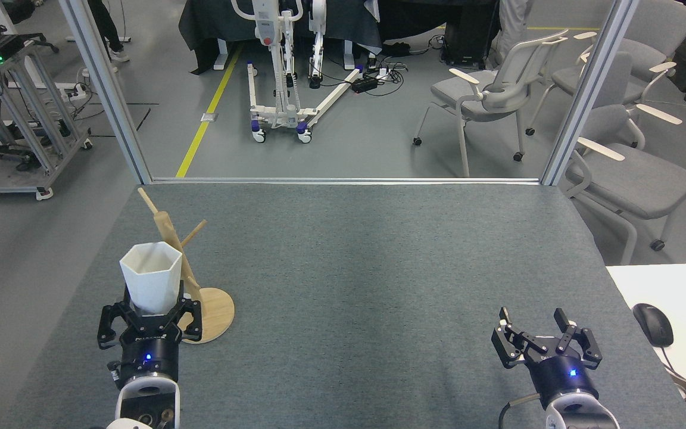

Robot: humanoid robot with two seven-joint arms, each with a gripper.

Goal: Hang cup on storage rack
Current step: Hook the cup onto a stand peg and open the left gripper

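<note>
White and faceted, the cup (152, 277) sits upright in your left gripper (150, 316), whose fingers are clamped around its narrow base, rim open to the camera. You see it directly in front of the storage rack (188, 280), covering the lower part of the wooden post; the pegs rise above and behind the rim, and the disc base shows just right of the gripper. You cannot tell whether cup and post touch. Your right gripper (544, 336) hovers well apart over the grey table (379, 268), fingers spread, holding nothing.
</note>
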